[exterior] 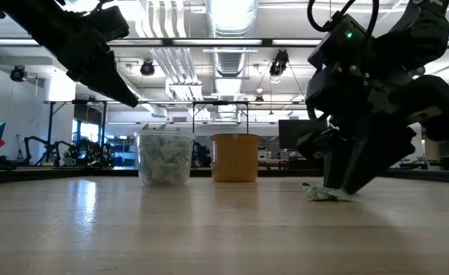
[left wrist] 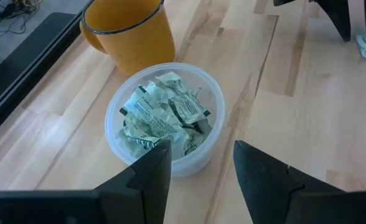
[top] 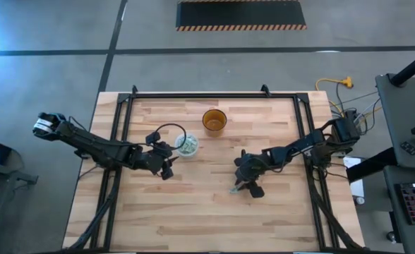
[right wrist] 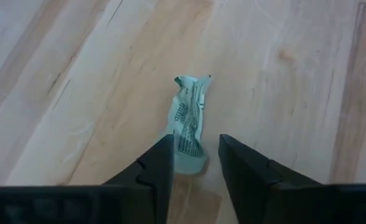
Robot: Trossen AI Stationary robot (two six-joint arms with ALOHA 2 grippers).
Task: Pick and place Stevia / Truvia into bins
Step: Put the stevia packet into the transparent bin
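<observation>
Wooden desk (top: 207, 212), pale planks in a black frame, grey floor around it. Item: left gripper (left wrist: 198, 171), hovering above the desk just beside the translucent cup (top: 187, 147); fingers (left wrist: 147, 177) parted with a clear gap, nothing between them, touching nothing. Item: translucent cup, near the desk's middle, filled with crumpled green-and-white sachets (left wrist: 164, 115). Item: amber cup (top: 214, 120), upright, just beyond the translucent one and apart from it. Item: right gripper (right wrist: 195, 165), lowered to the desk right of centre; fingers (right wrist: 155, 171) narrowly parted, straddling the near end of a single sachet (right wrist: 189, 121); whether they touch the paper cannot be told. Item: single sachet, crumpled, lying flat on the bare wood, well apart from both cups; long axis runs lengthwise away from the right gripper, far end free.
</observation>
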